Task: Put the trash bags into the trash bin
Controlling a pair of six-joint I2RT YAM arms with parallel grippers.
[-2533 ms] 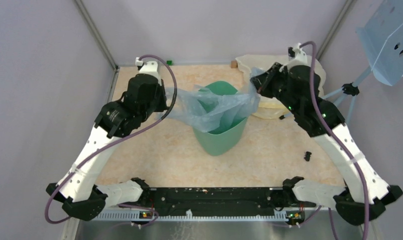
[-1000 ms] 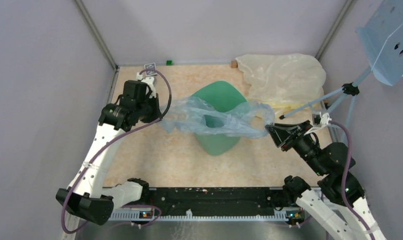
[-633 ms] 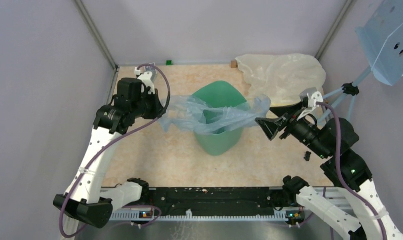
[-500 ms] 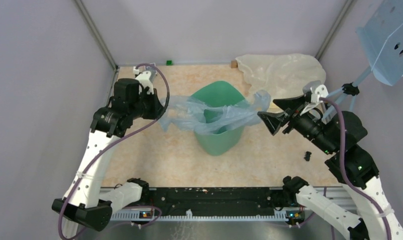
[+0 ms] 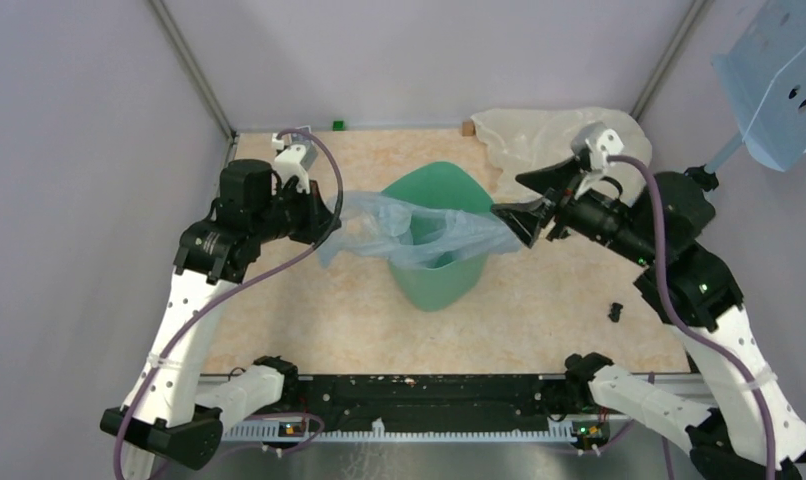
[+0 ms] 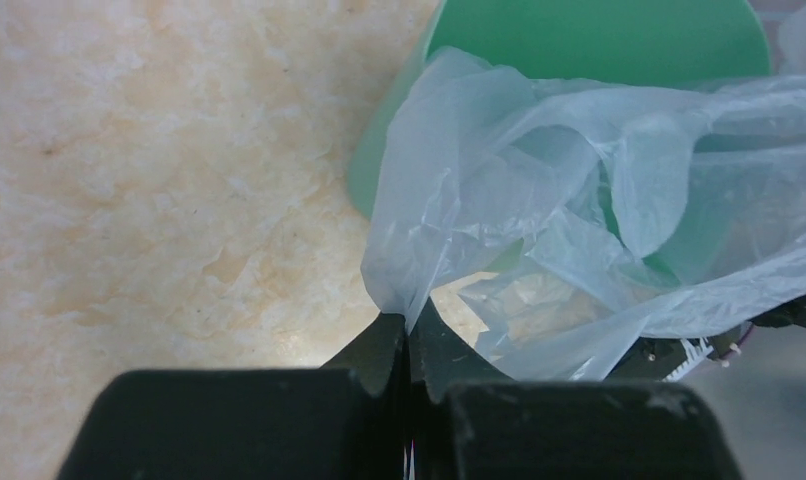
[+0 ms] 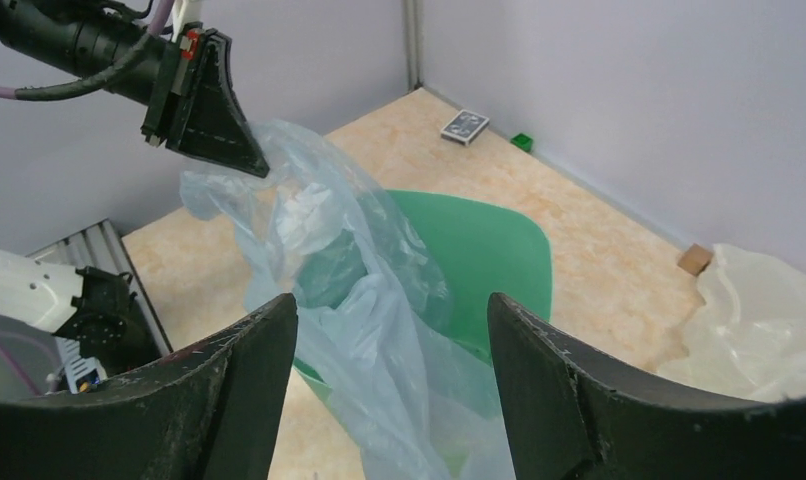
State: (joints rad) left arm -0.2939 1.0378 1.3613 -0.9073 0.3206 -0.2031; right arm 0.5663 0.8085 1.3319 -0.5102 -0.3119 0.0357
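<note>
two end effectors are recorded at opposite ends of the trash bag. the left end effector is seen clamped shut on a pinch of the bag's left edge, held above the bench just left of the trash bin.

change noted: a second ago the bag's right end was held by the right end effector and drawn out to the near right of the bin. that grip has since been let go, the jaws have been spread wide, and the arm has been swung back toward the bin. the jaws are now presented open at the bag's right end, with film seen low between them in the right wrist view; contact cannot be confirmed.

position of the bag: it is draped across the bin mouth from left to right, its middle sagging partly inside and both ends still outside the rim.

assessment: the bag is supported from the left only, and a fresh grasp on the right is judged to be in preparation. the task is not complete. the cream-yellow bag is left untouched at the far right.

markings: no brand or legible writing is found. a small patterned card and a green block are noted by the far wall; the card's print is too small to be read.
</note>
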